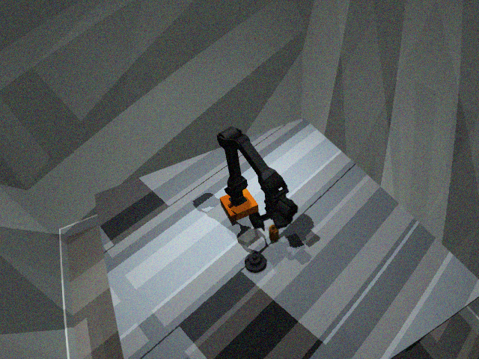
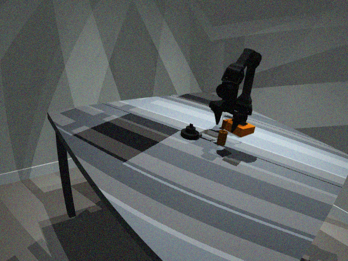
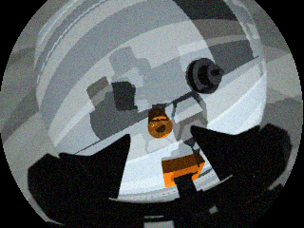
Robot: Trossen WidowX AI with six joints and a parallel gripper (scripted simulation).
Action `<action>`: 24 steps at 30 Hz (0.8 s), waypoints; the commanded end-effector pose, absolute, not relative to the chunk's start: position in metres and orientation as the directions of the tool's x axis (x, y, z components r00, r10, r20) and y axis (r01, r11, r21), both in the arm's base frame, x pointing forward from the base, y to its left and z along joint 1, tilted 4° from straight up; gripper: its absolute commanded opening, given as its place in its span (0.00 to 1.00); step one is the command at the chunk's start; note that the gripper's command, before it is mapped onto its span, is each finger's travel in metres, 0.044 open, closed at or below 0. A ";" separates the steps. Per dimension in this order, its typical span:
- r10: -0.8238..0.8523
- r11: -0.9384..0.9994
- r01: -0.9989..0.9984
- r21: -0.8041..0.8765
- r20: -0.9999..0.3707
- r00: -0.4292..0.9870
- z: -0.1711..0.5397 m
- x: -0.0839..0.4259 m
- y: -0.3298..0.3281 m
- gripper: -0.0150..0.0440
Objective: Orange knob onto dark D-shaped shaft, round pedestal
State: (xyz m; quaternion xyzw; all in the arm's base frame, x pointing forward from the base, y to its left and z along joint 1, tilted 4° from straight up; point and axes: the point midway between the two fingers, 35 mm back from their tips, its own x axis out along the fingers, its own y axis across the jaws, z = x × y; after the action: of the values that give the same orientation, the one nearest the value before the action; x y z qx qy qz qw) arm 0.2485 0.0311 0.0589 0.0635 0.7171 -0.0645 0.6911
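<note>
The orange knob (image 1: 274, 233) (image 2: 222, 138) (image 3: 154, 125) stands upright on the table, and its dark hole shows from above in the wrist view. The round dark pedestal (image 1: 255, 265) (image 2: 188, 135) (image 3: 194, 77) stands a short way from the knob. Its shaft (image 2: 191, 125) (image 3: 218, 72) points up and is bare; its flat side cannot be made out. My gripper (image 2: 225, 128) (image 3: 161, 133) is open and empty, with its fingers pointing down. It hangs above the knob, which shows between the fingertips in the wrist view, and does not touch it.
The arm's base stands on an orange block (image 1: 247, 210) (image 2: 247, 130) (image 3: 174, 179), close to the knob on the side away from the pedestal. The striped table (image 1: 340, 270) (image 2: 196, 179) carries dark shadows near the knob and pedestal.
</note>
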 end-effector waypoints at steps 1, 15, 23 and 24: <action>-0.004 0.983 0.183 -0.011 -0.999 -0.038 0.052 0.249 0.030 1.00; -0.004 0.983 0.183 -0.011 -0.999 -0.038 0.029 0.249 0.030 1.00; -0.004 0.983 0.182 -0.011 -0.999 -0.039 0.016 0.248 0.030 1.00; -0.005 0.983 0.182 -0.011 -0.999 -0.039 0.015 0.248 0.030 1.00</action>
State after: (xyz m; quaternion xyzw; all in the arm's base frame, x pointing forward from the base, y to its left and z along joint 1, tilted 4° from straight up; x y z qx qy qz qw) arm 0.2493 0.0314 0.0208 0.0635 0.7163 -0.0642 0.6919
